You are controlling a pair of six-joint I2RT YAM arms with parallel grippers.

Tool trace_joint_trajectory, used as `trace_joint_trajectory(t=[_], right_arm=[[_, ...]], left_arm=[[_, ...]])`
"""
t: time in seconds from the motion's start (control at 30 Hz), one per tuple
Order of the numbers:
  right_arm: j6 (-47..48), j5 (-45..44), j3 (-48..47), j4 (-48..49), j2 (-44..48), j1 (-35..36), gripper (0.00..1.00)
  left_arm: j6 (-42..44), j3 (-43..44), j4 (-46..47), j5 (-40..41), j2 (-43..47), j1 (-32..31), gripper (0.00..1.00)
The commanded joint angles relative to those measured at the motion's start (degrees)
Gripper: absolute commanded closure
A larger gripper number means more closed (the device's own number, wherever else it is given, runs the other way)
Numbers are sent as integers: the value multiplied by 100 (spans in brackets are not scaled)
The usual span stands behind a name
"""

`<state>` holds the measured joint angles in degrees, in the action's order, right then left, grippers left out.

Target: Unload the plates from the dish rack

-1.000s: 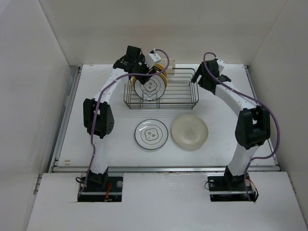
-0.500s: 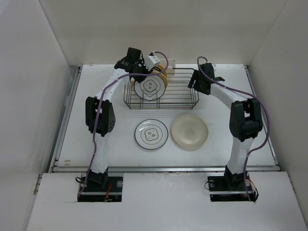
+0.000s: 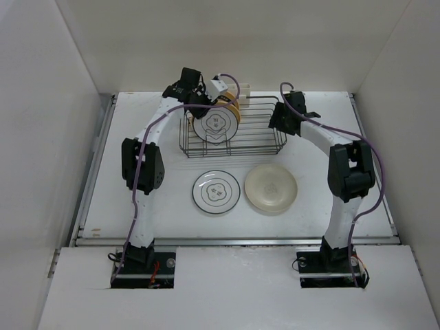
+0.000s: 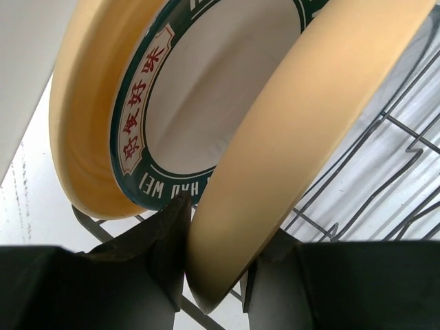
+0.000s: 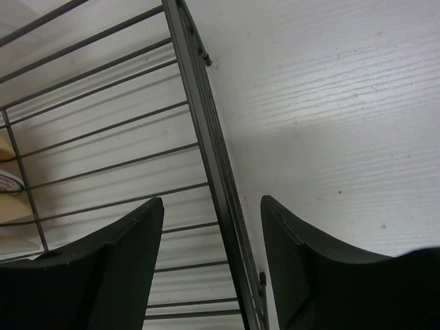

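The dish rack (image 3: pixel 256 130) stands at the back of the table. A white doodle plate (image 3: pixel 216 125) leans at its left end, with yellow rims behind it. My left gripper (image 3: pixel 210 102) is above these plates. In the left wrist view it (image 4: pixel 216 240) is shut on the rim of a yellow-tan plate (image 4: pixel 295 137). Behind that stand a teal-rimmed plate (image 4: pixel 148 110) and a yellow-orange plate (image 4: pixel 79 137). My right gripper (image 3: pixel 278 122) is open astride the rack's right end rim (image 5: pixel 206 137); the wrist view shows it (image 5: pixel 212 199) not touching the wire.
A white plate with a black ring (image 3: pixel 216 191) and a cream plate (image 3: pixel 271 188) lie flat on the table in front of the rack. White walls enclose the table on three sides. The rack's right half holds no plates.
My right gripper has moved left and down to the rack's right end. The left gripper stays on the plates; the front doodle plate has shifted slightly right.
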<state>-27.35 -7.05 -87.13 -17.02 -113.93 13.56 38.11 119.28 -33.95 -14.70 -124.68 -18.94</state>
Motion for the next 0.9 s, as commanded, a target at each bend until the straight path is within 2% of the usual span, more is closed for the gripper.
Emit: trace_joint_trajectory(t=[0.0, 0.37, 0.43, 0.57, 0.63, 0.67, 0.7, 0.73, 0.77, 0.87], right_arm=[[64, 169, 21, 330, 240, -3, 36], [64, 98, -32, 207, 240, -3, 37], [64, 98, -32, 207, 240, -3, 37], [125, 46, 21, 207, 240, -3, 37], [300, 46, 21, 207, 406, -3, 28], [397, -41, 99, 329, 485, 49, 17], [641, -112, 248, 435, 729, 50, 11], [783, -182, 336, 558, 871, 154, 11], [923, -244, 416, 672, 1012, 216, 10], [1450, -297, 539, 972, 1452, 471, 10]], left_arm=[[-638, 297, -560, -218, 655, 4, 100], [-762, 684, -998, -534, 1016, 4, 100], [-691, 518, -1061, -604, 1016, 4, 100], [-691, 201, -771, -210, 964, 4, 100], [-691, 69, -569, 18, 963, 4, 100], [-691, 69, -507, 98, 963, 4, 100], [-691, 69, -455, 247, 911, 4, 89], [-691, 69, -454, 248, 911, 4, 89], [-691, 69, -454, 327, 850, 4, 76], [-638, 69, -454, 327, 849, 4, 71]])
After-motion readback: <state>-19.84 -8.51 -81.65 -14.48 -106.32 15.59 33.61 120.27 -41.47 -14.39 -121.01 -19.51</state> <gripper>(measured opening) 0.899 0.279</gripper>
